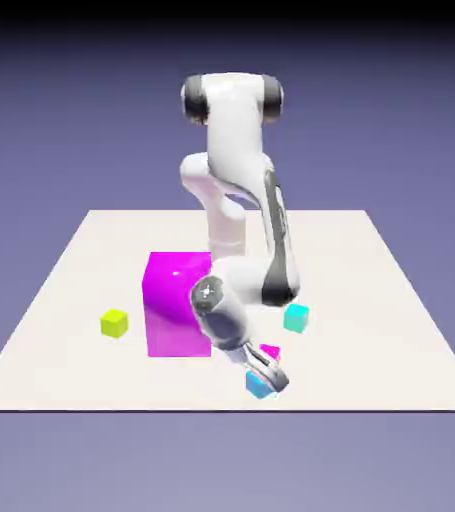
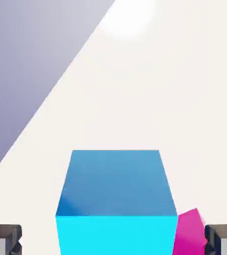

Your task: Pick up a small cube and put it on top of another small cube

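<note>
The gripper [image 1: 267, 380] is lowered over the blue cube [image 2: 116, 199], its two grey fingertips [image 2: 3, 238] standing apart on either side with gaps showing between each pad and the cube's faces; the jaws are spread and nothing is held. The blue cube rests on the table [image 1: 391, 300] near its front edge, just beside a small magenta cube [image 1: 270, 352], whose corner shows at the blue cube's right in the hand view. The step in hand appears to be the grasp. The next move calls for closing squarely on the blue cube without nudging the magenta neighbour, then lifting. A teal cube [image 1: 295, 318] lies near, a likely base for stacking. The arm [image 1: 233, 200] folds steeply down, wrist tilted toward the exterior view's right. A large magenta block [image 1: 176, 305] and a yellow cube [image 1: 114, 323] lie further to the exterior view's left.
</note>
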